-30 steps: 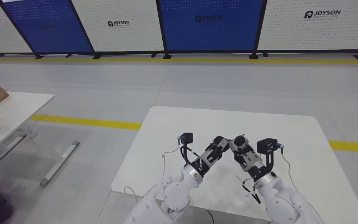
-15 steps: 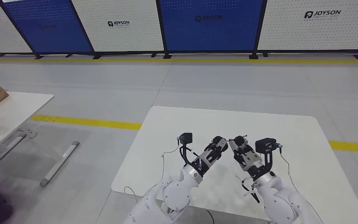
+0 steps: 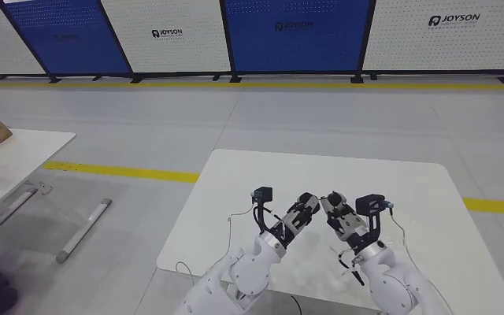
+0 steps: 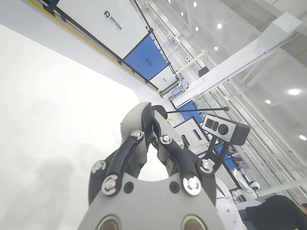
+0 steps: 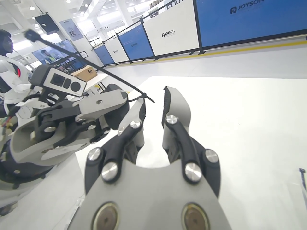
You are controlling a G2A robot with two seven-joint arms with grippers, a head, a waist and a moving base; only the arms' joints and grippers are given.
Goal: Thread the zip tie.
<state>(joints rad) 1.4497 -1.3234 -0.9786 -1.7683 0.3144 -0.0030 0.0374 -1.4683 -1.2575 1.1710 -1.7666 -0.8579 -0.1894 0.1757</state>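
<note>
Found the left tool (image 4: 152,114) pinched fully closed on a thin black plastic zip tie (image 4: 196,110), with the strap running out from the fingertips through the air to its small square far end. Found the right tool (image 5: 155,96) part open and holding nothing, with the pointed tail of the zip tie (image 5: 115,78) poking just past the left tool's grip and into the gap between the right tool's two pads, close to one pad; could not tell touching from just clear. Placed both tools in the top view raised over the near middle of the flat white desk (image 3: 394,177), left tool (image 3: 309,206) and right tool (image 3: 331,206) tip to tip, almost meeting. Against a second earlier, saw the right tool drawn in sideways toward the left tool, narrowing the gap between them, and the left tool kept in about the same place, grip unchanged. Judged this as the handover of the tail end, with the free tip now inside the open pads and ready for pinching. Judged the threading itself already begun, with the strap's tip poking through the small head at the left tool's fingertips. Noted a short dark strip (image 5: 302,178) lying on the desk apart from both tools.
</note>
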